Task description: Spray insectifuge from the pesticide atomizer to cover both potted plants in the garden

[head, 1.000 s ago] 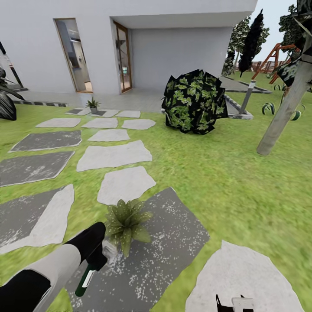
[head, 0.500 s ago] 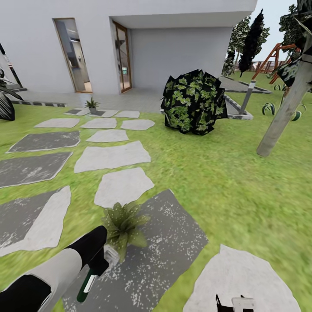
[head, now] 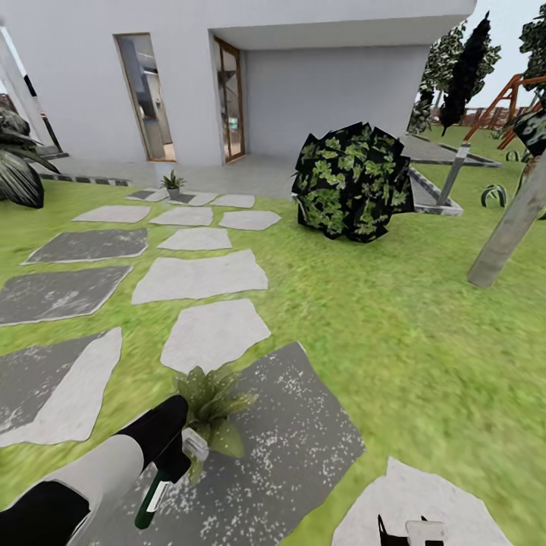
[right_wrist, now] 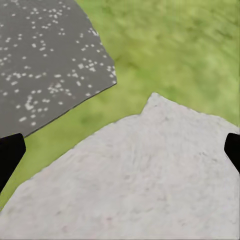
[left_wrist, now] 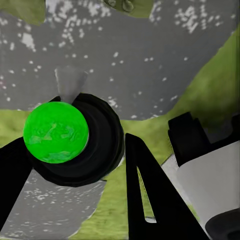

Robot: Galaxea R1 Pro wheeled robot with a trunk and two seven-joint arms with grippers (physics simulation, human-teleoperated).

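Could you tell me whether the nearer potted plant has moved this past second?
No; the potted plant stays at the same edge of the dark stepping stone; the camera shifted.

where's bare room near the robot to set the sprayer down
Free: the speckled dark grey stone right of the near potted plant, and the pale stone beyond it. Crowded: the near-left edge, where the left gripper holds the green-and-white pesticide atomizer against the leaves.
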